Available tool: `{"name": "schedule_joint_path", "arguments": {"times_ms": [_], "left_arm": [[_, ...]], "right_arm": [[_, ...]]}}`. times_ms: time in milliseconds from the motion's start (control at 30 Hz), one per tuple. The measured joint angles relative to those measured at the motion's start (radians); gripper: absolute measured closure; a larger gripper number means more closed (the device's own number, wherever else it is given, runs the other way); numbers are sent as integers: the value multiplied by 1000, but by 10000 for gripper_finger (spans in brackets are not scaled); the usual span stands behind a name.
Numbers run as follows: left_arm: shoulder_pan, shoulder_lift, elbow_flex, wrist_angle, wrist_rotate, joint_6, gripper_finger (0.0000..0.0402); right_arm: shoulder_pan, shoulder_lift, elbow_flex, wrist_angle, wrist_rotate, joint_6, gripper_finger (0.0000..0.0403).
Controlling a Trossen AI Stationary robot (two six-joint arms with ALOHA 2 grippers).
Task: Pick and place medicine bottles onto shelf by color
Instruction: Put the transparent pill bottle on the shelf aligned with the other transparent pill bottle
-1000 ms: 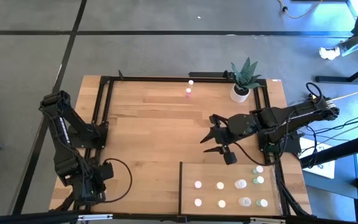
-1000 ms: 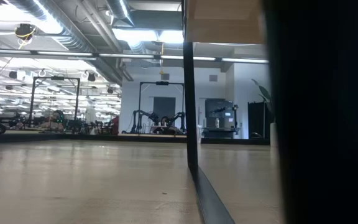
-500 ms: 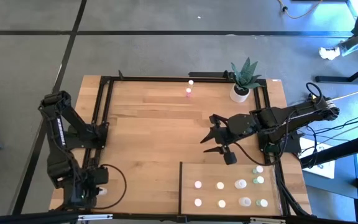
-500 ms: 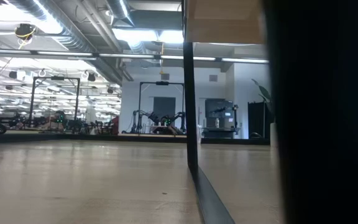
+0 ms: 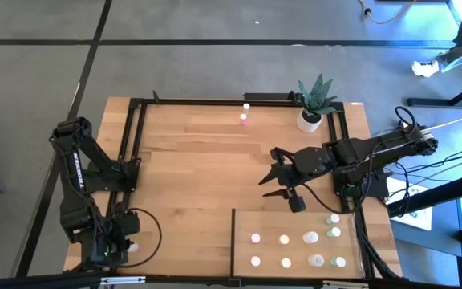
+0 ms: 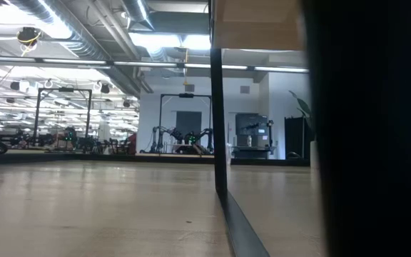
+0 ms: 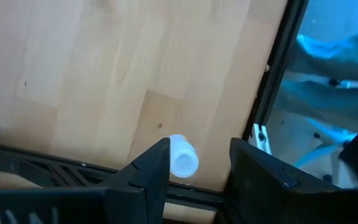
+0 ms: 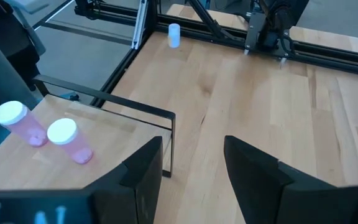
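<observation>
One white medicine bottle (image 7: 182,157) stands upright on the tabletop by the near left corner, close to the black frame rail; it also shows in the right wrist view (image 8: 173,35). My left gripper (image 7: 201,147) (image 5: 109,247) hangs above it, pointing steeply down. It is open, with a finger on either side of the bottle in the wrist view, touching nothing. My right gripper (image 5: 269,181) (image 8: 192,144) waits open over the table's middle. The shelf (image 5: 243,221) at the near right carries several bottles, among them two pink ones (image 8: 70,140).
Two more small bottles (image 5: 245,112) stand at the table's far edge, beside a white pot with a green plant (image 5: 311,119). The shelf's thin dark frame (image 8: 169,140) rises just ahead of my right gripper. Black frame rails (image 5: 135,136) run along the table's left and far sides.
My left arm has swung a little toward the table's near left corner, carrying its gripper along and rolling it slightly, then stopped. Its fingers have kept the same gap. My right arm and the bottles have stayed where they were.
</observation>
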Motion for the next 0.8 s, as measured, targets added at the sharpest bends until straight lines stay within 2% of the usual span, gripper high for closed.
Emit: {"name": "schedule_joint_path", "arguments": {"times_ms": [200, 500, 633, 800], "left_arm": [[0, 0, 0, 0, 0, -102, 242], [39, 0, 0, 0, -2, -81, 239], [59, 0, 0, 3, 0, -31, 211], [62, 1, -10, 21, 5, -13, 153]], "right_arm": [[0, 0, 0, 0, 0, -1, 228], [0, 0, 0, 0, 0, 0, 228], [0, 0, 0, 0, 0, 1, 228], [0, 0, 0, 0, 0, 1, 228]]}}
